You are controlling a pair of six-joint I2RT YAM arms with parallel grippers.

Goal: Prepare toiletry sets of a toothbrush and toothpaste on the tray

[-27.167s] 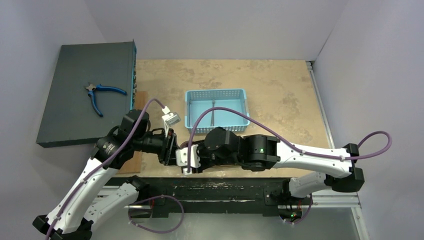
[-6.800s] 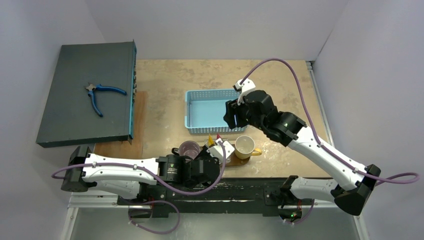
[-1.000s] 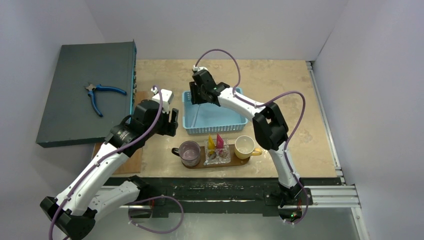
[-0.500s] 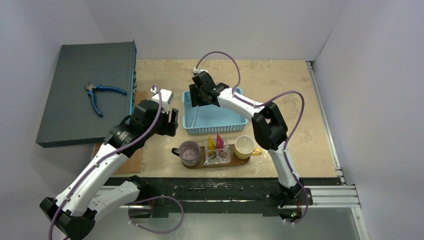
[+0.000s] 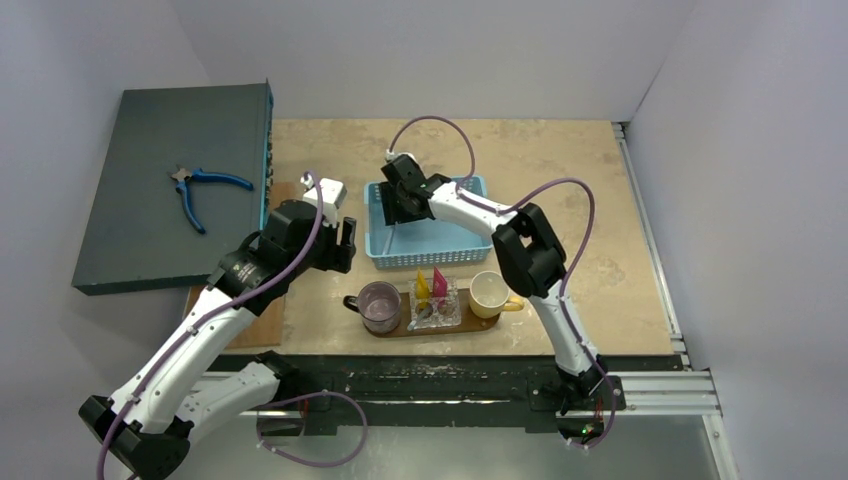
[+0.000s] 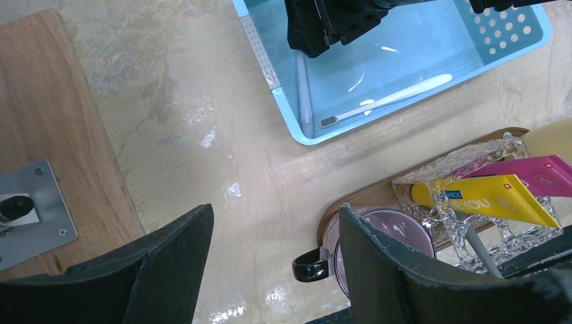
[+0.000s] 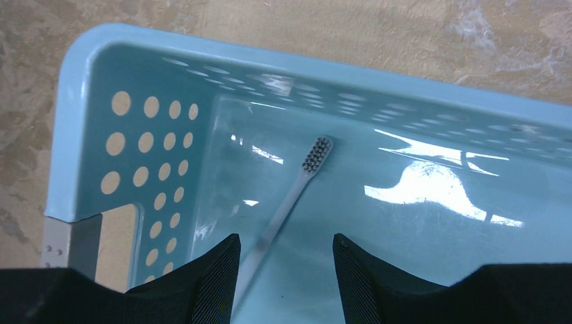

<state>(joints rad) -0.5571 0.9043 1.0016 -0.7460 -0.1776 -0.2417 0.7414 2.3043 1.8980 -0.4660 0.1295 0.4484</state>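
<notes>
- left gripper [image 6: 273, 226] hovers over the table, just left of the blue basket [image 7: 74, 135], jaws apart and empty.
- right gripper [image 7: 283, 243] sits low in the basket's left end, jaws apart on either side of the toothbrush [image 7: 291, 192], which lies on the basket floor.
- tray [image 6: 354, 200] at the front edge carries a glass holder [image 6: 432, 182] with the yellow toothpaste tube [image 6: 492, 199] and pink toothpaste tube [image 6: 539, 177].

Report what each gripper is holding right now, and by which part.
Nothing is held. The right gripper stands open over the toothbrush lying in the blue basket; the left gripper is open and empty.
</notes>
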